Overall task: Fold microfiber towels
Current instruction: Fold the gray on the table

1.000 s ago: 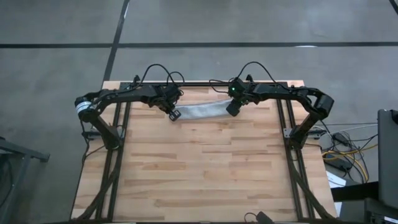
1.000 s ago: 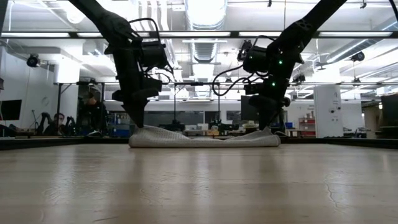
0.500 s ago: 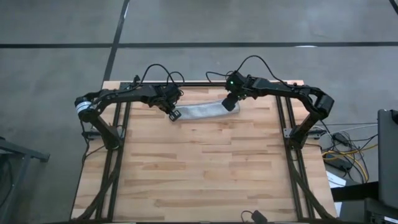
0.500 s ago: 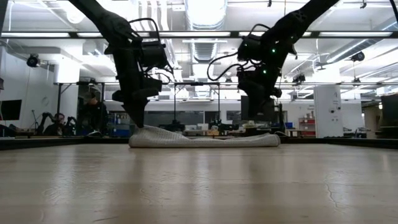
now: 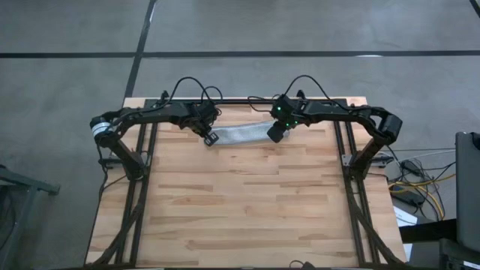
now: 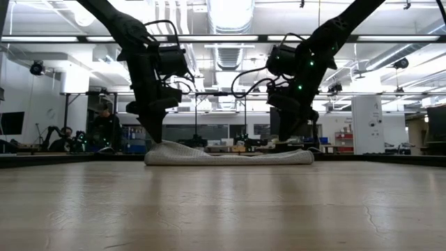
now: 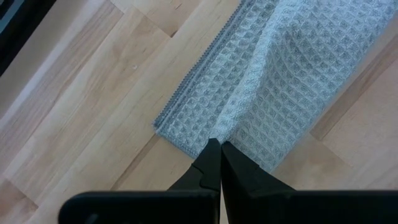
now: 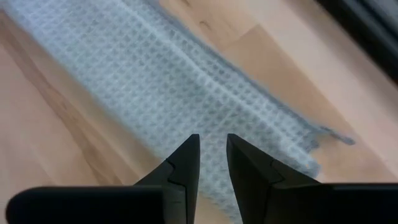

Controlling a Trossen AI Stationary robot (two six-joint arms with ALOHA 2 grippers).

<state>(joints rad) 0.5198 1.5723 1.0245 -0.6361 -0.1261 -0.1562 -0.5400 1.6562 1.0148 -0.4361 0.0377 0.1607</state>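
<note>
No readable text, labels, brands or numbers anywhere (background room signage too small to tell).

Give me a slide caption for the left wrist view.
Left gripper, fingers shut, pinching a fold at the end of the grey-blue waffle-weave towel on the wooden table.

The towel (image 5: 241,133) lies at the table's (image 5: 240,210) far edge, between both arms.

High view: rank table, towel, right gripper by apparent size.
1. Table, by far the largest.
2. Towel, a narrow folded strip near the far edge.
3. Right gripper, smallest, over the towel's right end.
</note>
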